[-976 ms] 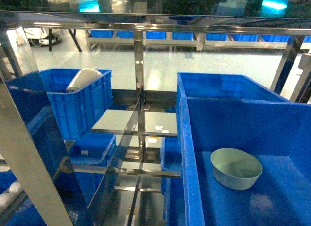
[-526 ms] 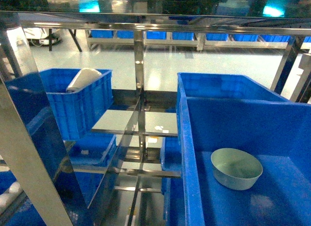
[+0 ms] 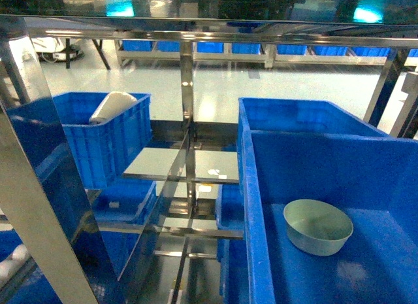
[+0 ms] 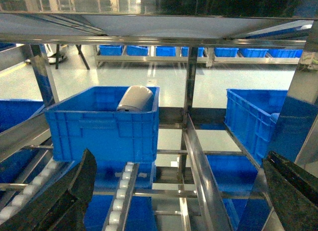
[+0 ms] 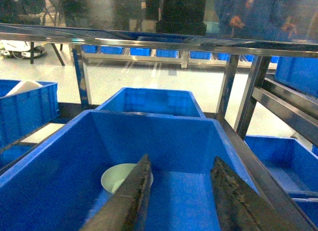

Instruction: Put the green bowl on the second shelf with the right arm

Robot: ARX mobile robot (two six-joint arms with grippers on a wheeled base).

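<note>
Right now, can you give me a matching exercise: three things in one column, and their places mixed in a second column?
1. green bowl
2. white roll
3. right gripper

a. in the left blue crate
b. above the near right crate, open, holding nothing
c. on the floor of the near right crate

Pairs: 1-c, 2-a, 3-b

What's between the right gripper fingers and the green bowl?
Nothing but bare crate floor. In the right wrist view the open right gripper hangs inside the blue crate, the green bowl partly behind its left finger.
</note>
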